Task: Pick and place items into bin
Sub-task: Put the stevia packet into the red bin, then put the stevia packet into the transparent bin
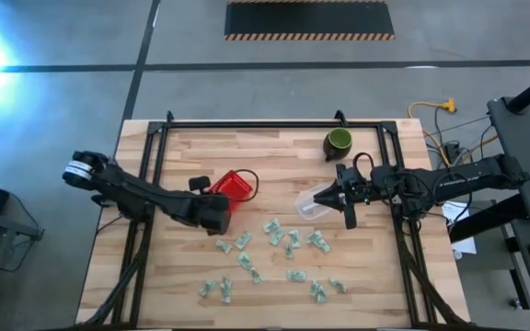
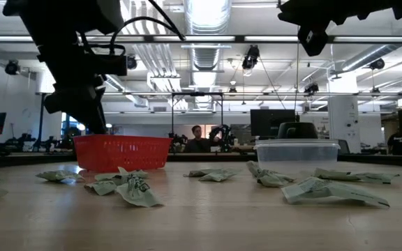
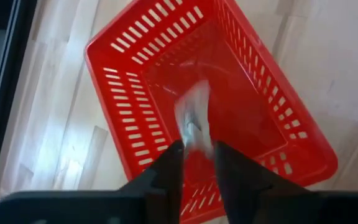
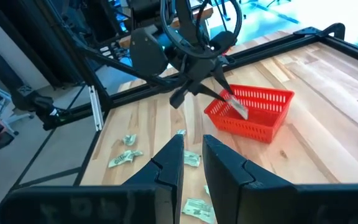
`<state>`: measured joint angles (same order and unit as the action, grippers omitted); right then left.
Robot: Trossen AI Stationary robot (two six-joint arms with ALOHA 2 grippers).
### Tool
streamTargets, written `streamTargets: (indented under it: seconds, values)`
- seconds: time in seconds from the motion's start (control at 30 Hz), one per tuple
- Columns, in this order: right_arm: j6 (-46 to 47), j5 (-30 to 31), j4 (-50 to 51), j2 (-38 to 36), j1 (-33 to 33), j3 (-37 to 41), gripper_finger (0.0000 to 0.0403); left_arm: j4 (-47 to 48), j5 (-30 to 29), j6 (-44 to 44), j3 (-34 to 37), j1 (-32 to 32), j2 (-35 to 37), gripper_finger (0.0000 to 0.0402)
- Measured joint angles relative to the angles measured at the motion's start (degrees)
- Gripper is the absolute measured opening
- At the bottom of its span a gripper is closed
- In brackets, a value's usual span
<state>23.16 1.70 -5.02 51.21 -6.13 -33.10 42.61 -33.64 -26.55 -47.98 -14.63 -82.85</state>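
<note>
Clearly the job is at an early stage: on the one wooden tabletop point(image 1: 375, 276) the single red bin point(image 1: 236, 187) looks empty on its visible floor, though one packet point(image 3: 193, 118) hangs right over it, pinched in the left pincer point(image 3: 196, 158), whose fingers are narrowed onto the wrapper above the bin's far-left part of the board. One clear plastic tub point(image 1: 312, 204) sits near the middle right, and one dark green cup point(image 1: 339, 141) stands at the far right edge. The right pincer point(image 1: 350, 217) hovers beside the tub, holding nothing, its fingers close together with a small gap. Smallest and most numerous are the loose items point(image 1: 288, 246), roughly twenty green-and-white wrapped pieces scattered across the near middle of the tabletop, so nearly all the picking remains.
</note>
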Motion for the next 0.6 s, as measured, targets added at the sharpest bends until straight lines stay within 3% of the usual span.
streamTargets:
  seconds: [0.17,0.33,0.47,0.6]
  values:
    - [1.21,-0.70,0.00,-0.01,-0.42,0.00,0.0052,0.52,-0.08,0.05,-1.81,0.04,-0.17,0.0126]
    - [2.23,-3.65,0.12,0.01,-3.14,-0.11,0.0052,0.89,0.30,3.93,-6.18,-0.01,3.43,0.0138]
    - [4.01,-3.48,1.38,-0.01,-8.08,-0.61,0.0052,0.95,1.95,6.20,-9.98,-0.25,6.99,0.0139]
    - [9.99,1.12,12.06,-0.03,-16.04,-1.77,0.0052,1.14,2.86,6.06,-11.45,-1.03,10.22,0.0139]
